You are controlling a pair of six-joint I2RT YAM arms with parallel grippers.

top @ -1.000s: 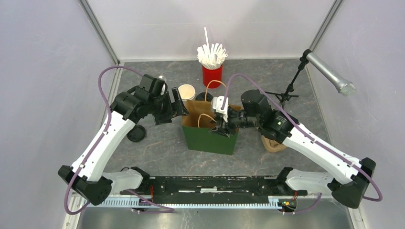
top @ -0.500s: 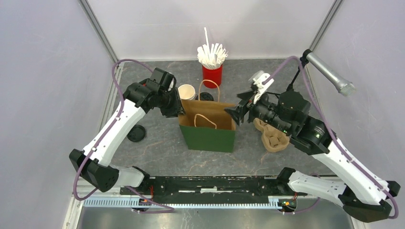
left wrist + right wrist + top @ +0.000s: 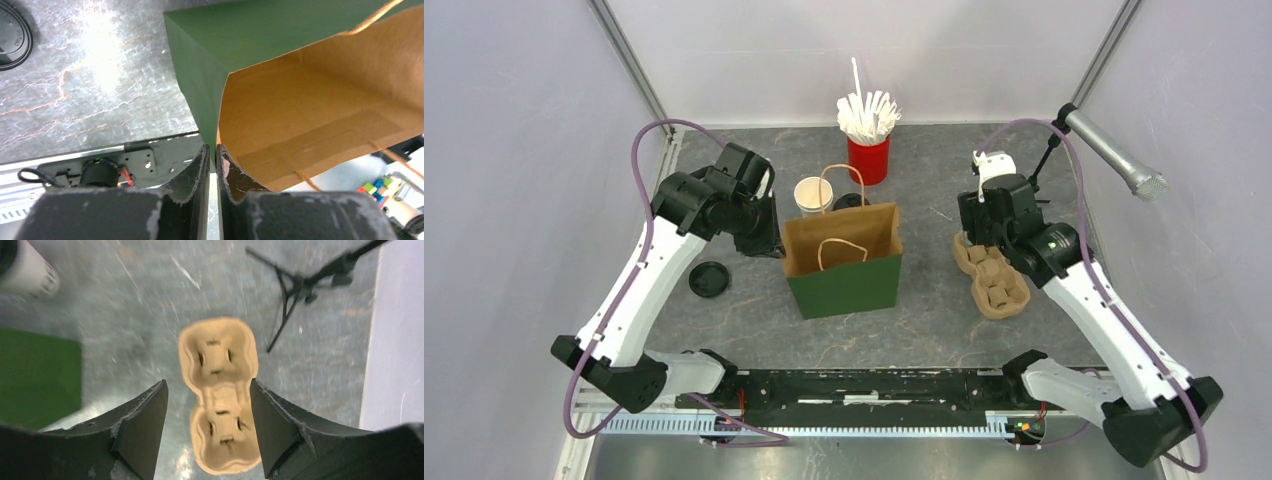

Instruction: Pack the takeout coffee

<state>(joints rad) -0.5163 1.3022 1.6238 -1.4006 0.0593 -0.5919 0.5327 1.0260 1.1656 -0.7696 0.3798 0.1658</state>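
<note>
Where the grey worktop (image 3: 924, 300) spreads between the pale walls, a green paper bag (image 3: 842, 285) with a brown inside stands near the middle, its mouth open. The left tool (image 3: 216, 152) is clamped on the bag's left rim, its fingers almost together with the paper edge pinched between them. Right of the bag and apart from it lies a tan pulp cup carrier (image 3: 994, 280). The right tool (image 3: 207, 385) hovers above the carrier, fingers spread wide, holding nothing. A red cup of white straws (image 3: 868, 160) stands at the back. Just behind the bag is a lidless stack of white cups (image 3: 813, 195). The takeout coffee (image 3: 30, 272) stands on the worktop near that stack, outside the bag, blurred in the right wrist view. A loose black lid (image 3: 709, 279) lies left of the bag.
</note>
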